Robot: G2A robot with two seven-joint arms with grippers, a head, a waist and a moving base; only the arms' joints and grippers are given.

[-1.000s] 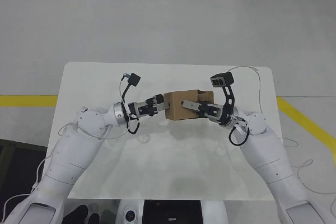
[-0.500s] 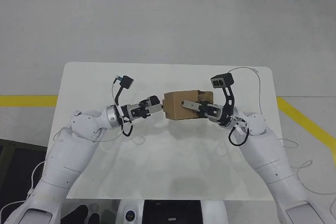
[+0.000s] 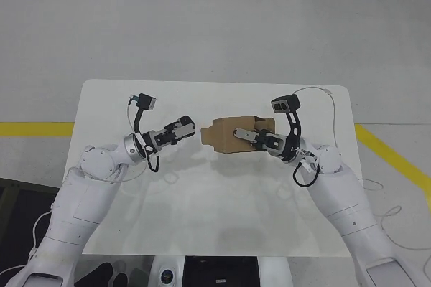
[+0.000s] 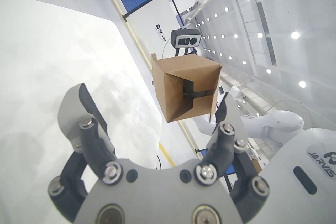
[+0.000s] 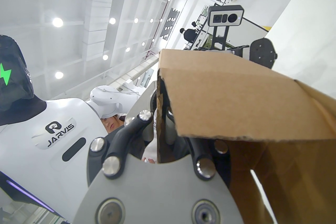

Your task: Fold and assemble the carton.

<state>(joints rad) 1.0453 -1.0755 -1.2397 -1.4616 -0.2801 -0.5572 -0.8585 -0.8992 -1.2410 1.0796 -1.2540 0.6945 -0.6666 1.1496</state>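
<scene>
Carton [image 3: 228, 134]: brown card, opened into a square tube, lying on its side over the middle of the counter [image 3: 201, 215], nearer the far edge than the near one; apparently lifted off the surface, though hard to confirm
Open mouth [image 4: 191, 93]: turned toward the left arm, hollow inside, with a notched flap across the far end
Right jaws: clamped on a wall of the carton [image 5: 236, 104] at the end away from the left arm, card pinched between the pads
Left jaws: spread wide and empty, facing the mouth, near it but clearly apart from the card
Step in hand: probably closing the ends; body already squared, far end still open, mouth end not yet shut
Flaps at the mouth: too hard to make out to say which goes first
Next move: likely left jaws up to the mouth rim to press a flap inward; calls for a push along the tube's length and a firm hold on the right, or else a twist in the grip
Edges: thin, slightly ragged card rim, easily creased by a slanted push
Open room: bare counter on every side of the carton and under both arms; tightest spot beside the right wrist's camera mast [image 3: 287, 107], just next to the carton
</scene>
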